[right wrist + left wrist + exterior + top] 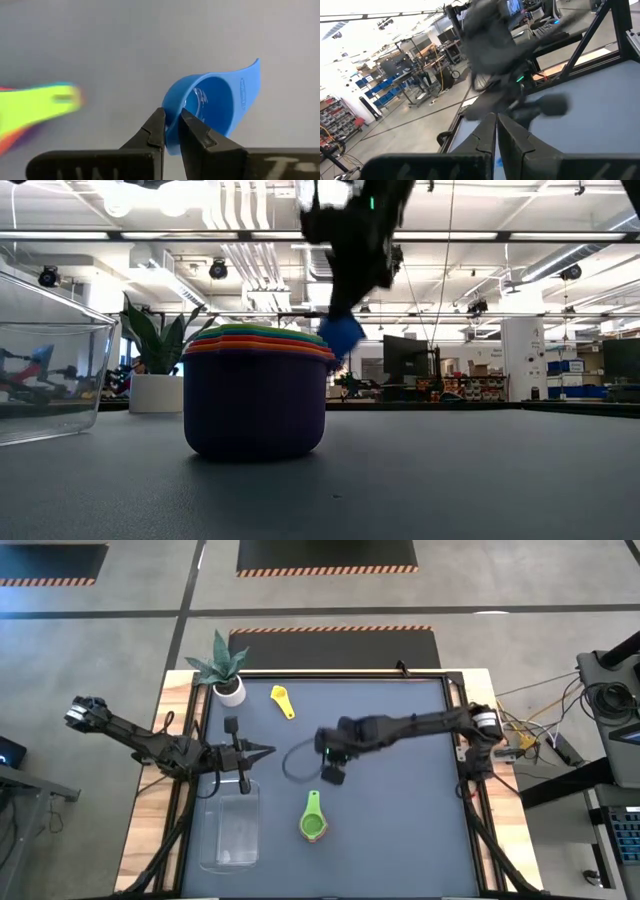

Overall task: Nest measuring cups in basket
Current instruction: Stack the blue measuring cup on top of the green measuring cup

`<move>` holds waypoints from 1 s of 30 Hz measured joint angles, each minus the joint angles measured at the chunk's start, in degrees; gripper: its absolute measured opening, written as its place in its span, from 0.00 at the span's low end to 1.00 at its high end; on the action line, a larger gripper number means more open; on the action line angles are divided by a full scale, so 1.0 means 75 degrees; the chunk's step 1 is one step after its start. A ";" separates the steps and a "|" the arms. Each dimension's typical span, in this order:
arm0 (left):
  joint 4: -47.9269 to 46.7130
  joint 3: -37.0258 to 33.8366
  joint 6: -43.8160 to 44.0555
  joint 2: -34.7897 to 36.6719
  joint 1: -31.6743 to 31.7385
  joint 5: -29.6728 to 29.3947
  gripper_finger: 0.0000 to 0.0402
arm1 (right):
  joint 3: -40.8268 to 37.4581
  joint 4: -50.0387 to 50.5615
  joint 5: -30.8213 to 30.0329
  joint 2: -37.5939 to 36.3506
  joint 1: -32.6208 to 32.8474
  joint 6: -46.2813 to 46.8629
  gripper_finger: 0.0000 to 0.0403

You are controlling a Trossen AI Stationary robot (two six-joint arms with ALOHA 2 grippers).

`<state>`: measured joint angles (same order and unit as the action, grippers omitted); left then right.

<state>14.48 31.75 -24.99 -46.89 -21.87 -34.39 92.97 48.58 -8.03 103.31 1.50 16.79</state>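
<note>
My right gripper (171,131) is shut on a blue measuring cup (210,100), which hangs in the air over the middle of the table, seen also as the blue cup (343,335) in the low view. Below and nearer stands a nested stack of cups (255,395), purple outermost and green on top (313,825), resting on its base. A yellow cup (283,700) lies alone toward the far edge. The clear basket (230,830) stands at the near left. My left gripper (262,752) hovers shut just beyond the basket's far end, holding nothing. My right gripper pinches the blue cup's wall at the rim (170,117), one finger inside the bowl and one outside, on the side opposite the flat handle (247,85). The fingers slant down from above. The cup is lifted clear of the table, tipped with its mouth toward the wrist.
A small white pot with a spiky green plant (225,675) stands at the far left corner. A dark cable loop (292,765) sticks out in the air from the right arm's wrist. Bare mat stretches over the right half of the table (400,830).
</note>
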 joint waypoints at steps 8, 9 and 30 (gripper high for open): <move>0.0000 0.0003 -0.0003 0.0000 0.0000 0.0003 0.00 | 0.0952 -0.0173 -0.0650 -0.0003 0.1757 0.0894 0.06; 0.0003 0.0003 -0.0003 0.0000 0.0000 0.0003 0.00 | 0.1000 -0.0320 -0.0725 -0.0003 0.1955 0.1016 0.06; 0.0010 0.0071 -0.0035 0.0017 -0.0001 0.0006 0.00 | 0.1932 -0.0591 -0.1153 0.1218 0.3114 0.1217 0.06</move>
<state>14.56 32.28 -25.26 -46.76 -21.88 -34.35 107.47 44.15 -16.68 112.44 24.85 25.92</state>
